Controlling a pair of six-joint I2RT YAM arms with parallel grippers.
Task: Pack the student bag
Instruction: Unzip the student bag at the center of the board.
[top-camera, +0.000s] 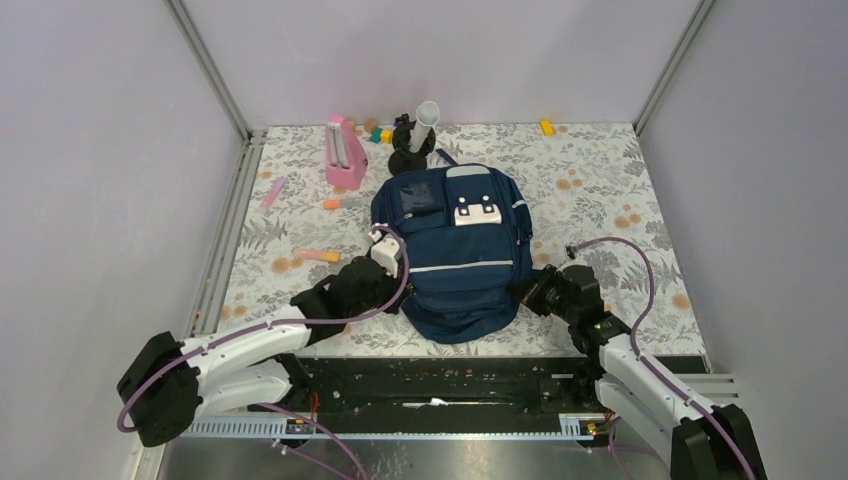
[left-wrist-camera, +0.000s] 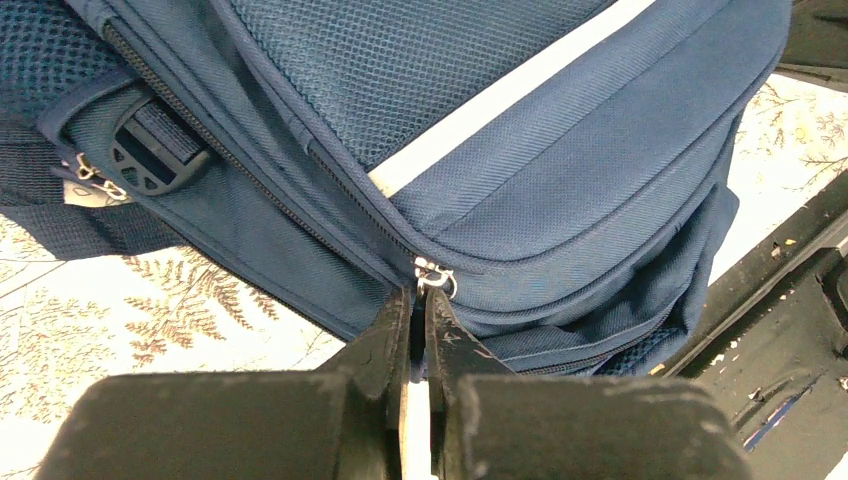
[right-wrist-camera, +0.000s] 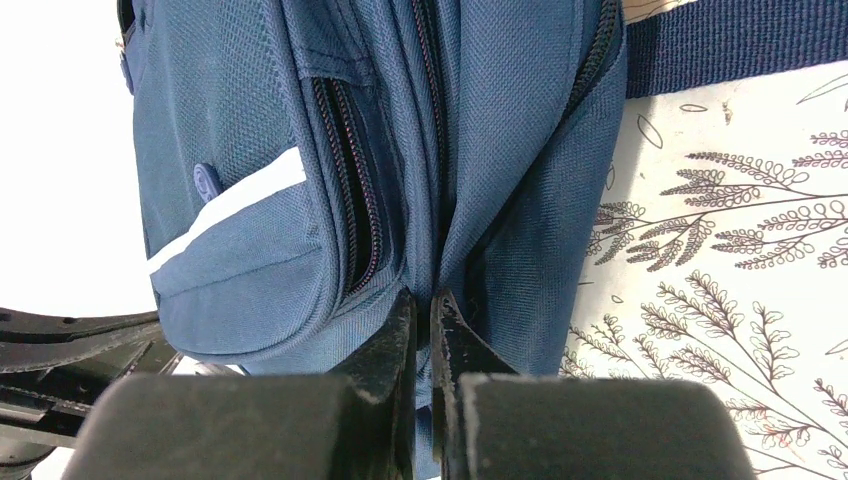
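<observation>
The student bag (top-camera: 455, 262) lies flat, front up, in the middle of the flower-patterned table (top-camera: 600, 200). Its long axis runs from near to far, with the white-grey patches and the top loop at the far end and the rounded bottom towards the arm bases. The light stripe crosses it from side to side.

At the bag's left flank the left gripper (left-wrist-camera: 420, 295) has its tips pressed together on the silver zipper pull (left-wrist-camera: 433, 272). At the right flank the right gripper (right-wrist-camera: 425, 298) is pinched onto a fold of the bag's navy fabric, just beside an open zip.

Just beyond the bag's far end stands a black holder (top-camera: 408, 150) with a clear tube (top-camera: 427, 112). Left of it is a pink stand (top-camera: 343, 152). A pink marker (top-camera: 272, 192), an orange pen (top-camera: 320, 255) and a yellow block (top-camera: 546, 127) lie well apart from the bag.

A small round badge (right-wrist-camera: 207, 182) sits above the stripe (its mark is too small to read).
</observation>
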